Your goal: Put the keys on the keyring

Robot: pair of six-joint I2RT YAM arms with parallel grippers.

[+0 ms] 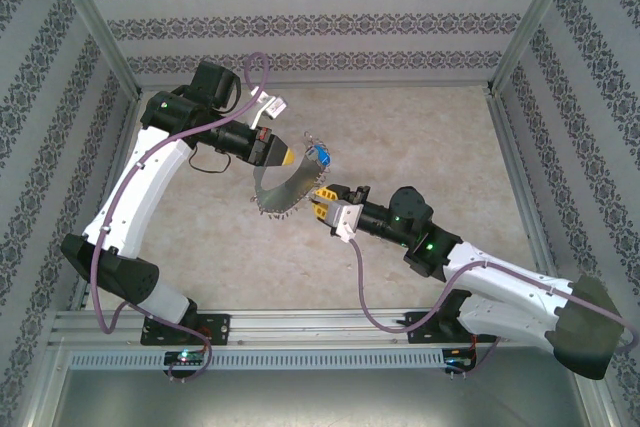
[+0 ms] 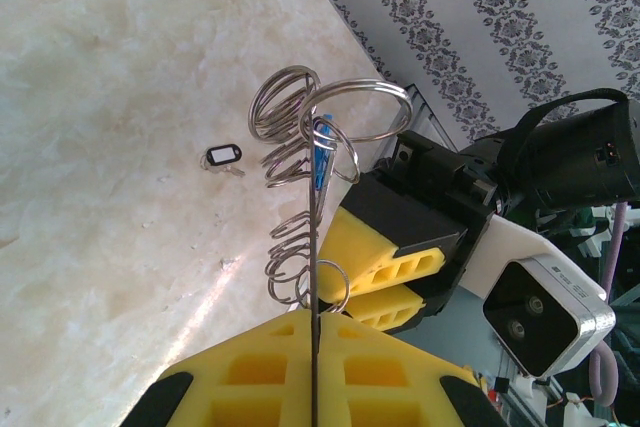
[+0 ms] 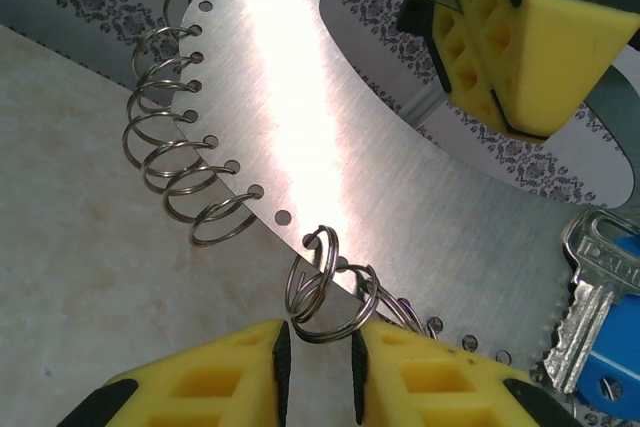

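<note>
Since your left gripper [image 1: 283,157] is clamped on the keyring [image 3: 300,97], which is that flat steel crescent punched with holes, the whole thing hangs in the air over the middle of the table [image 1: 420,137], well clear of every edge. Small rings dangle from the holes along its outer curve. One key with a blue tag [image 3: 592,282] already hangs off a ring at one end of it.

Your right gripper [image 3: 320,347] comes in from below with its jaws part open around one split ring [image 3: 322,297] at the crescent's lower edge. The pads sit on both sides of it without gripping yet, as far as I can tell. So I'd say you're at the ring-handling step, not threading yet. Another key with an oval tag [image 2: 222,157] lies loose on the table, away from both grippers.

Next move, imo: steady that ring or pry it open. That calls for a small, square pinch, because those rings look like they swing and slip easily.

Pose-wise, the left arm reaches out along the table's left side and bends its wrist inward. The right arm stretches diagonally from the near right corner toward the centre, fingers aimed at the crescent.
</note>
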